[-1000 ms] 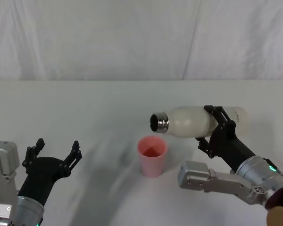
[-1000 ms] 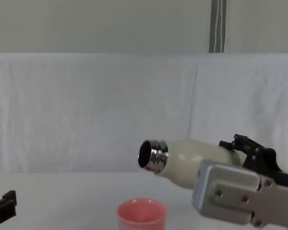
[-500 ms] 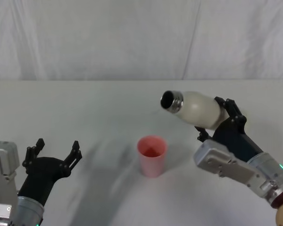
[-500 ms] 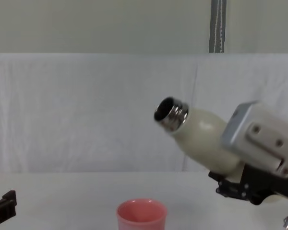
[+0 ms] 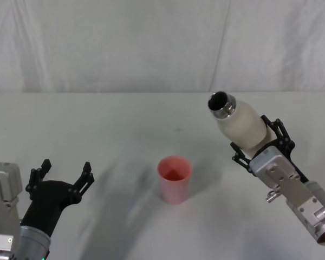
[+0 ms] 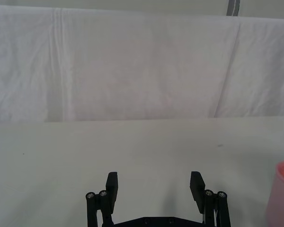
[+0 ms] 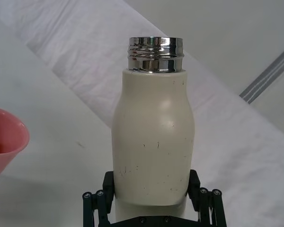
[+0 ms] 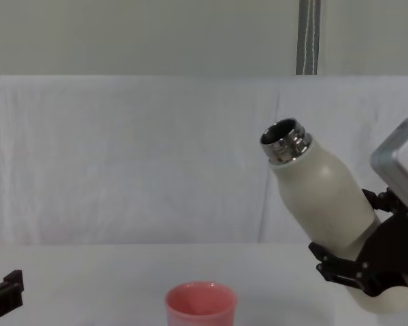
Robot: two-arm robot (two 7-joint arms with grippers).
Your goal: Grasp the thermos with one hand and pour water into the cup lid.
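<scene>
The right gripper [image 5: 257, 145] is clamping the thermos [image 5: 239, 122] around its lower body, holding it tilted in the air, mouth angled up and toward the left. The cup lid is standing upright on the table [image 5: 124, 124], lower and well left of the thermos. The left gripper [image 5: 62, 176] is idling with fingers spread wide, holding nothing.

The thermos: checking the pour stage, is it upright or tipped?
Tipped partway: the thermos, clamped in the right gripper, leans with its open steel neck raised.
</scene>
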